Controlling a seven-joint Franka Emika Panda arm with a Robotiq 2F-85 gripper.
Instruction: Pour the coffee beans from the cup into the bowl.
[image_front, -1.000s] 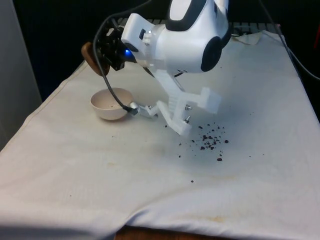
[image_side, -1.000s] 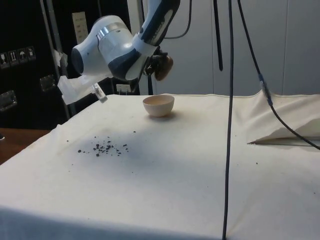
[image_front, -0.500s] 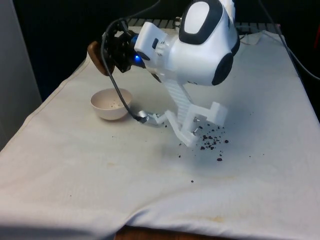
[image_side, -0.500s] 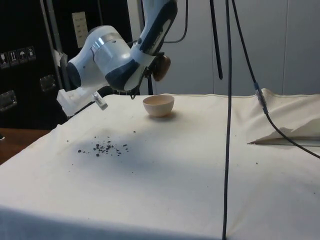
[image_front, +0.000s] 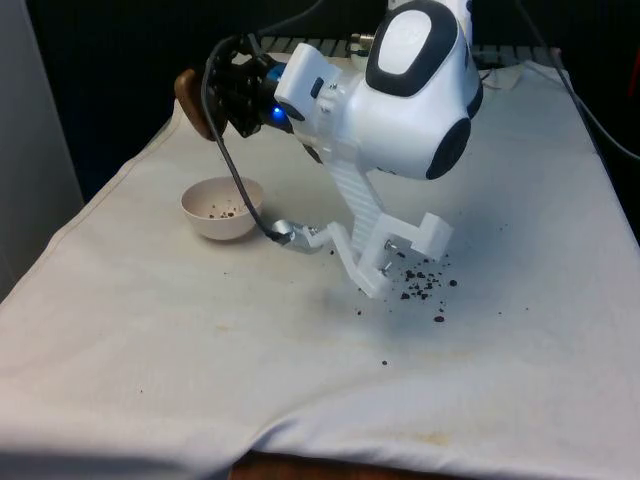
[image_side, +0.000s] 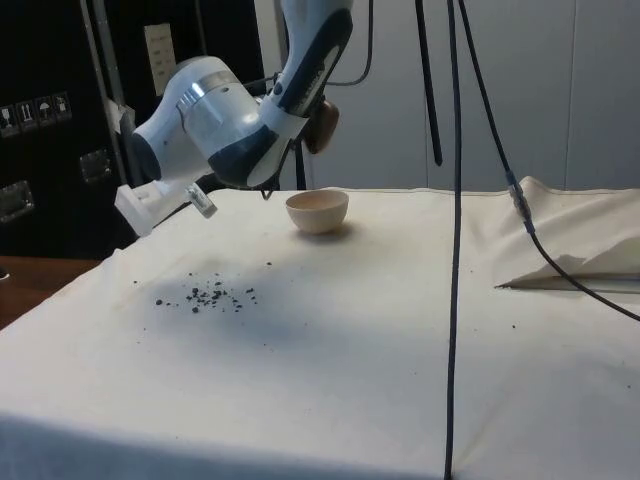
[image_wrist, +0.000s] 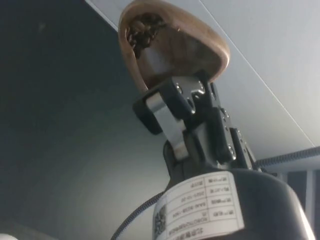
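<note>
A brown cup (image_front: 193, 102) hangs tilted in the air above the pale bowl (image_front: 222, 208), with my gripper (image_front: 222, 98) shut on its rim. From the side, the cup (image_side: 322, 122) sits above the bowl (image_side: 317, 210). The wrist view looks into the cup (image_wrist: 172, 44), where coffee beans (image_wrist: 142, 27) cling near its lip and the fingers (image_wrist: 165, 117) clamp the wall. A few dark beans (image_front: 227, 212) lie inside the bowl.
Spilled coffee beans (image_front: 422, 282) lie scattered on the white cloth toward the front view's right, seen from the side as a dark patch (image_side: 205, 296). A black cable (image_side: 452, 240) hangs down in the side view. Crumpled cloth (image_side: 580, 250) lies at the far edge.
The arm has risen a little and rolled, tipping the cup further. Beans have appeared in the bowl, which held none a second ago.
</note>
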